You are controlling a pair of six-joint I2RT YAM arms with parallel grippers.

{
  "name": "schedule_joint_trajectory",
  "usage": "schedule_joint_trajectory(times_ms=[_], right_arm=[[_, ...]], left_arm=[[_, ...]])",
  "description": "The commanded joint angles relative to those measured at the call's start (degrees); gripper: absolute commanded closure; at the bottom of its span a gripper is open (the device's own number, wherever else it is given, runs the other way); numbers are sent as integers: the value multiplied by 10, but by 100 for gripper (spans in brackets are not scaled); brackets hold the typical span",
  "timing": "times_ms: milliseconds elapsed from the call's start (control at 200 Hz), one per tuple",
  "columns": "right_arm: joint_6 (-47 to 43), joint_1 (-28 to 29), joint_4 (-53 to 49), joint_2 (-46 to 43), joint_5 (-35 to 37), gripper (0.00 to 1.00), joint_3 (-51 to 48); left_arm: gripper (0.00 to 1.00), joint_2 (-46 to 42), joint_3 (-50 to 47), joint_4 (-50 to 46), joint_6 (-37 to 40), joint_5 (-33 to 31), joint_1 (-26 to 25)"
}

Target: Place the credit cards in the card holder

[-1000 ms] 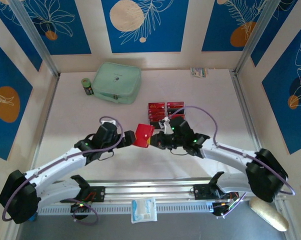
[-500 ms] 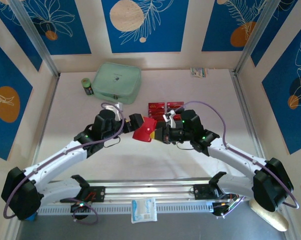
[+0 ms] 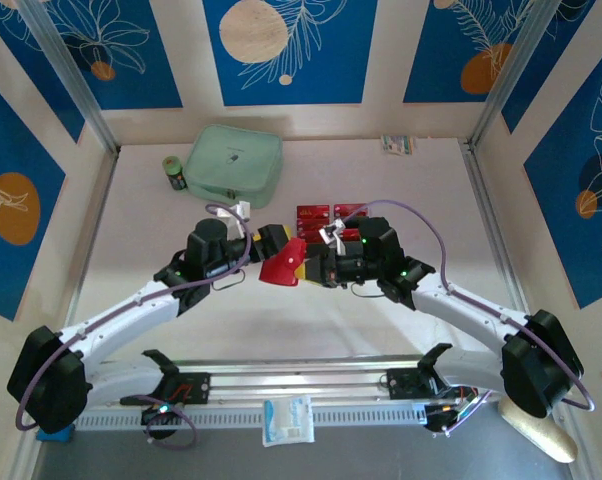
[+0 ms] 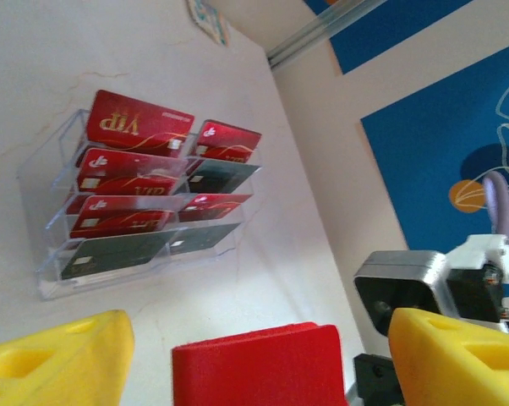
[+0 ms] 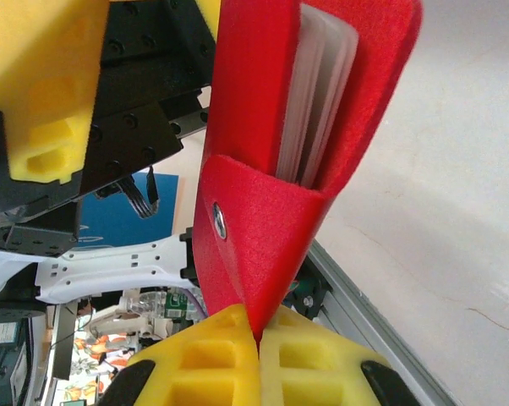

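Note:
The card holder, a small red folding wallet, hangs above the table between the two arms. My right gripper is shut on its snap tab, and the pale inner pockets show at its open edge. My left gripper stands open, its yellow fingers on either side of the card holder without touching it. The credit cards, red and dark, sit in a clear plastic tray on the table beyond, behind the grippers.
A mint-green zip case and a small green can stand at the back left. A small packet lies by the back wall. A white pack and a beige object lie at the near edge.
Both grippers have risen with the card holder, which has tilted. The left gripper has come over the card holder and its fingers have drawn in a little.

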Motion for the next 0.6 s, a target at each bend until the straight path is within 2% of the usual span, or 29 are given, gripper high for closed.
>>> schedule_joint_trajectory(times_ms=[0,160,240,330,440,530,595], right_arm=[[-4,3,18,4,-22,100,17],[-4,3,20,10,-26,100,20],[-5,4,22,14,-28,100,20],[-8,2,20,17,-28,100,19],[-18,-3,1,19,-21,100,19],[-36,-10,-43,13,-3,80,24],[-55,-15,-97,2,28,64,31]], left_arm=[[25,-1,-18,51,-7,29,7],[35,-1,-37,78,-18,38,9],[44,0,-44,92,-23,44,10],[58,0,-49,105,-23,48,10],[81,-1,-52,124,-24,56,12],[97,-5,-52,127,-24,55,12],[100,-10,-53,119,-23,46,13]])
